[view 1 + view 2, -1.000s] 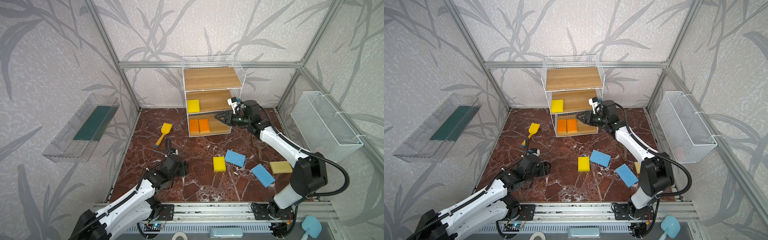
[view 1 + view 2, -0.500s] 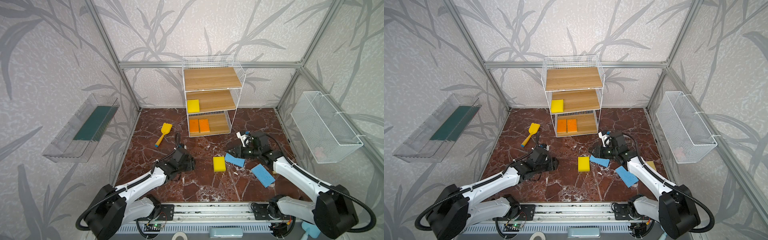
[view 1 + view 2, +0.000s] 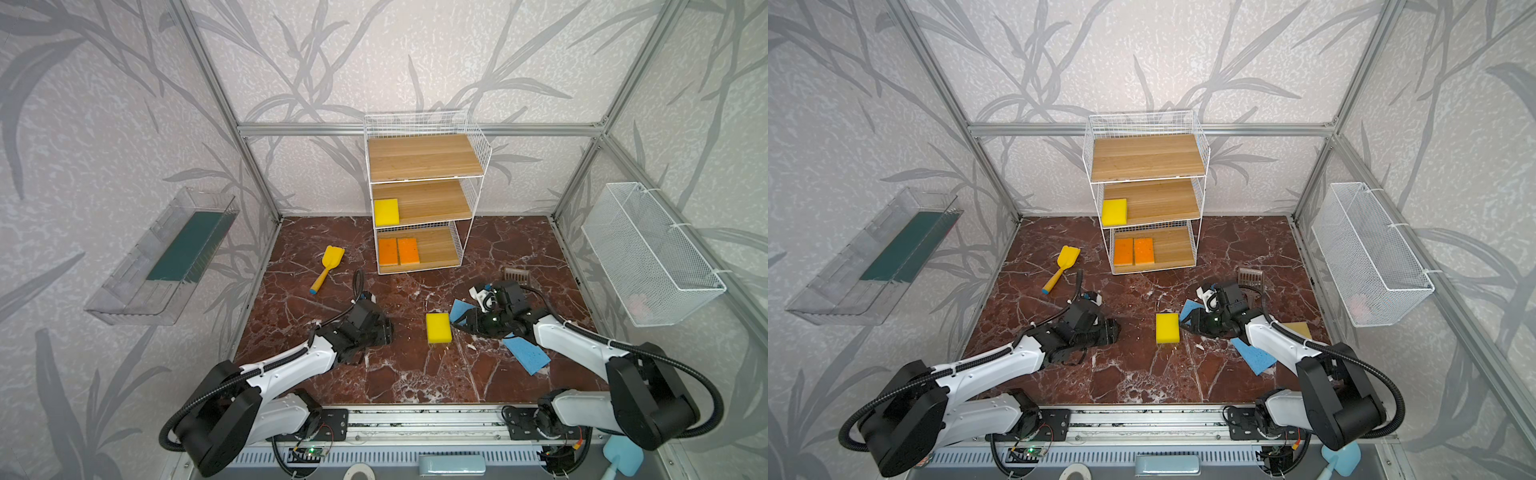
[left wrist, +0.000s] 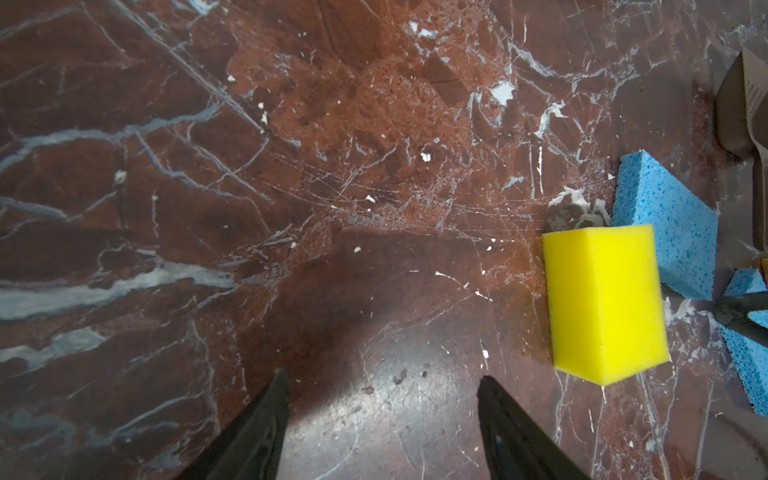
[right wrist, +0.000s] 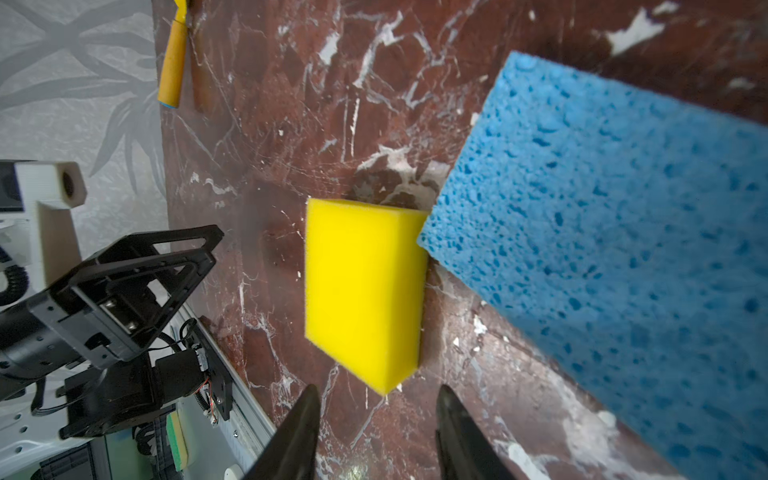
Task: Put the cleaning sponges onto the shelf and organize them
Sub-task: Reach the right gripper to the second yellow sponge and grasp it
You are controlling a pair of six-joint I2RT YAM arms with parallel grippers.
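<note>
The shelf (image 3: 424, 158) stands at the back, with a yellow sponge (image 3: 386, 212) on its middle board and two orange sponges (image 3: 398, 251) side by side on the bottom board. On the floor lie a yellow sponge (image 3: 438, 328) (image 3: 1168, 328), two blue sponges (image 3: 459, 309) (image 3: 527, 353) and a beige one (image 3: 1298, 330). My right gripper (image 3: 455, 326) (image 5: 379, 390) is open just right of the floor's yellow sponge (image 5: 361, 286), partly over a blue sponge (image 5: 602, 228). My left gripper (image 3: 384, 330) (image 4: 382, 376) is open over bare floor, left of that yellow sponge (image 4: 602, 299).
A yellow toy shovel (image 3: 328, 266) lies left of the shelf. A brown scoop (image 3: 517, 274) lies behind my right arm. A white mesh basket (image 3: 652, 257) hangs on the right wall and a clear tray (image 3: 166, 257) on the left wall.
My right gripper has come away from the shelf and down to the floor beside the yellow sponge. My left gripper has moved right, toward the same sponge.
</note>
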